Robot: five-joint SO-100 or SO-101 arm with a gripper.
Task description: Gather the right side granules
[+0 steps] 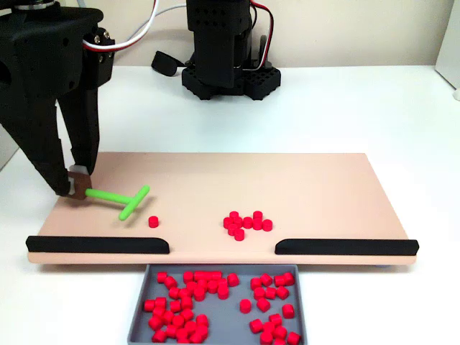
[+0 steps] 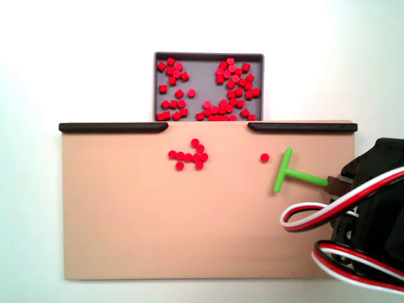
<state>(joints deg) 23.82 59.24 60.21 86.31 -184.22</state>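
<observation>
Fingers [image 1: 77,188] clamp green T-tool [image 1: 118,198] near board [image 1: 316,187] edge.

On the tan board [image 1: 215,180], the whole far half, toward 12 o'clock in a fixed view, lies bare and open for a sweep. Toward 6 o'clock two black rails [image 1: 98,245] line the near edge, one each side, leaving a passable gap between them over the grey tray [image 1: 136,316]. Mid-board stand a cluster of granules [image 1: 246,222], one stray granule [image 1: 153,221], and at 9 o'clock the green T-shaped stick [image 1: 122,198] in the tool [image 1: 75,183].
</observation>
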